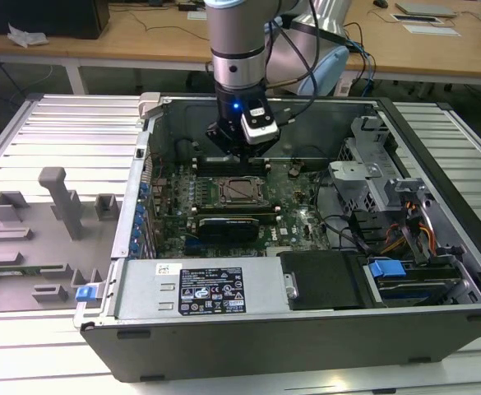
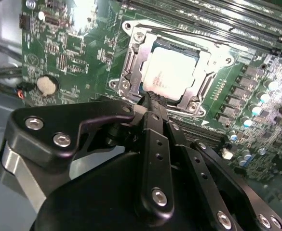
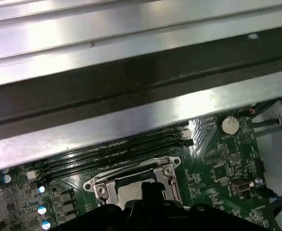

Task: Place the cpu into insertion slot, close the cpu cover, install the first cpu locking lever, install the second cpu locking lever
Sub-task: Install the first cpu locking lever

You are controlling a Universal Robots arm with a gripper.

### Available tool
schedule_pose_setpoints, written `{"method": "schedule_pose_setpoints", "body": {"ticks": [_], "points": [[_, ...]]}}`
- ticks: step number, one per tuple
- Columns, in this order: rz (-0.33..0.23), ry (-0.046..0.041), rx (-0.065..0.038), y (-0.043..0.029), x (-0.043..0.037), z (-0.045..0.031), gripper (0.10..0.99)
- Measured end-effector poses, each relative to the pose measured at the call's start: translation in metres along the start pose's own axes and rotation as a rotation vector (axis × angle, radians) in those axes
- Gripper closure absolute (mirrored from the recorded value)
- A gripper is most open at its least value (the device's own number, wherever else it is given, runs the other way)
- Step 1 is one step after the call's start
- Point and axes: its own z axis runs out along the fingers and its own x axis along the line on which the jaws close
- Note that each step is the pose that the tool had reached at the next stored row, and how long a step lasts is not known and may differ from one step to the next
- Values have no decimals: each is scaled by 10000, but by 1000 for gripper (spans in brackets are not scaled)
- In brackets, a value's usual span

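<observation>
I see my pincer [image 2: 150, 98] closed, empty, tips just over the cpu [image 2: 172, 72] lying flat in the insertion slot [image 2: 131, 72], frame centre; cpu cover [image 2: 206, 60] down around it.

grey fixtures [image 1: 55, 206]: on the worktop [image 1: 51, 123], exterior view's left
power supply [image 1: 199, 288]: front edge of the case [image 1: 437, 136]
coin cell [image 2: 47, 85]: on the green board

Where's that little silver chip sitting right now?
The chip lies in its square socket on the green board, beside the long black memory slots, just ahead of the gripper.
</observation>
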Motion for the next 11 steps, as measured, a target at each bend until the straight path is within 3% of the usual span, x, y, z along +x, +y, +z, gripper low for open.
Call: {"method": "schedule_pose_setpoints", "body": {"ticks": [1,4,8,11], "points": [[-420,12,-51,0,-2,6,980],[-810,22,-98,-5,-4,10,980],[-933,24,-110,-67,-18,11,980],[-992,26,-60,-128,-31,12,980]]}}
